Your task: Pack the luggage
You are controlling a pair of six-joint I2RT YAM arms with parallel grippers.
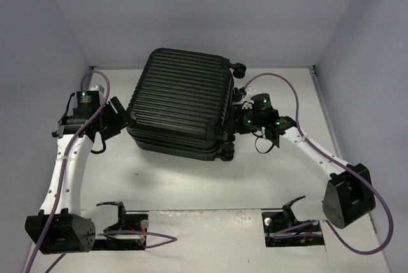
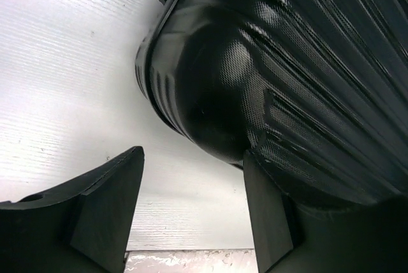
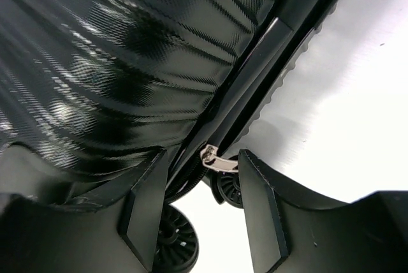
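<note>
The luggage point(image 1: 182, 101), a black ribbed hard-shell suitcase, lies flat and closed in the middle of the table. My left gripper point(image 1: 118, 117) is at its left side. In the left wrist view that gripper point(image 2: 191, 190) stands open at a rounded corner of the luggage point(image 2: 268, 62), its right finger against the shell and nothing between the fingers. My right gripper point(image 1: 239, 121) is at the luggage's right side, by the wheels. It point(image 3: 201, 177) is open around the seam, with a silver zipper pull point(image 3: 217, 160) between the fingertips, its end touching the right finger.
Two small black wheels point(image 3: 175, 244) sit just below the right gripper's fingers. The white table point(image 1: 210, 184) is ringed by grey walls on the left, back and right. Two arm bases and brackets point(image 1: 118, 219) stand at the near edge, with purple cables trailing.
</note>
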